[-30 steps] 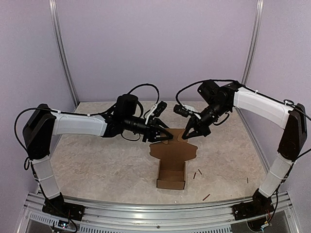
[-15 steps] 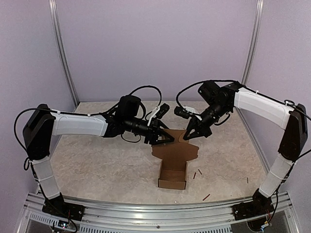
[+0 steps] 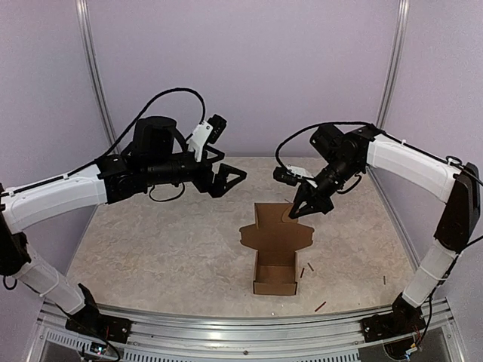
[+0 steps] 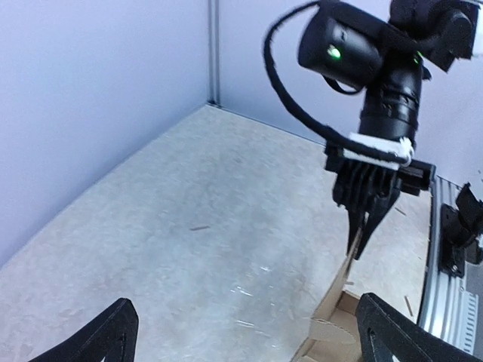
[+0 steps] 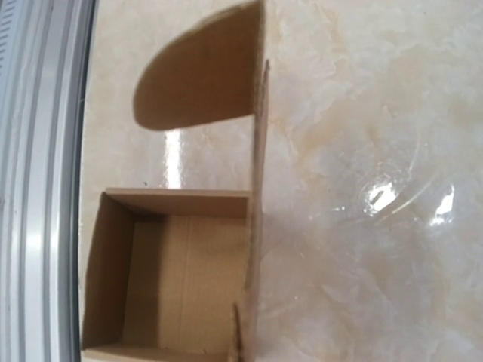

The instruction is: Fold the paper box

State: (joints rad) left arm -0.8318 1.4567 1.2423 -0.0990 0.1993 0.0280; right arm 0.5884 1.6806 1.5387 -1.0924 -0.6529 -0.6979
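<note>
Paper box (image 3: 273, 235) lid pinched by right jaws; left jaws spread, well apart.

Table (image 3: 151, 249) left of the paper box (image 3: 275, 287) lies open; its upright lid (image 3: 278, 231) walls the far side. The right gripper (image 3: 296, 212) crowds the lid's top edge, apparently pinching it.

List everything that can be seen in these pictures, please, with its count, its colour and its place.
paper box: one, brown, middle of the table, open at the top, lid flap standing up
small sticks: at least four, dark, scattered on the table right of the box
table: one, beige marbled, under everything
walls: three, lilac, at the back and both sides
rail: one, silver, along the near edge
left gripper: one, black, open, above the table, left of the box, holding nothing
right gripper: one, black, shut on the top edge of the lid flap
</note>
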